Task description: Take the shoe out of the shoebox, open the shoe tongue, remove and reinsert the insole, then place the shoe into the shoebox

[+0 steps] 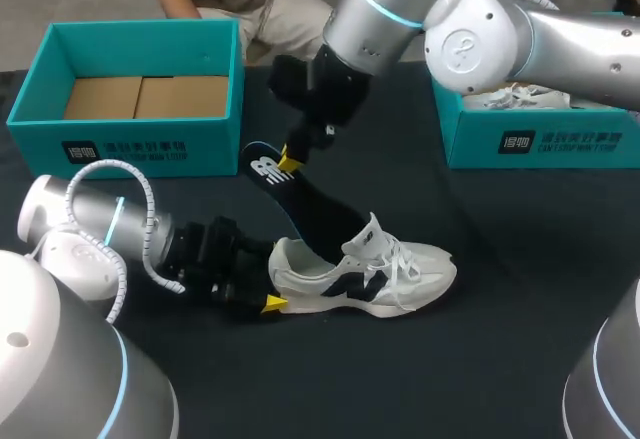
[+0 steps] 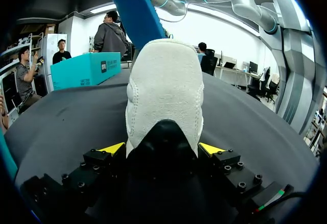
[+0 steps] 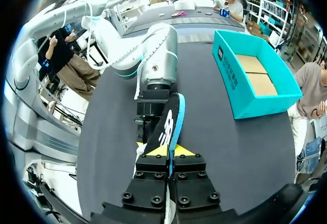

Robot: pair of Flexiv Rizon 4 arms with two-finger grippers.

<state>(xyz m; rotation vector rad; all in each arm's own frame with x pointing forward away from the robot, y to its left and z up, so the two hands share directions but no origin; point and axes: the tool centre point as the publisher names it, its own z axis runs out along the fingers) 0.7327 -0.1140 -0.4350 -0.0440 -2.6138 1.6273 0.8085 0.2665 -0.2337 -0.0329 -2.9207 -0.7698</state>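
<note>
Nearest the robot, the left gripper lies low over the black table, its fingers clamped on either side of the heel of the white and navy sneaker. From the left wrist view the yellow tips flank the heel counter; I read this as an anchor, so the shoe cannot slide or tip while the other arm works. The sneaker stands upright on its sole in the open, toe pointing away from that gripper, laces loose and tongue lifted. Out of its mouth rises the dark insole with its blue edge, forepart down inside the shoe and heel end slanting up and back. The right gripper is pinched tight on that raised end, holding it edge-on between the fingers, likely to steer it along the length of the shoe. Whether it is coming out or going in, cannot tell. Beyond, the teal shoebox sits open, well apart from the sneaker. A second teal box sits under the right arm, holding something white
</note>
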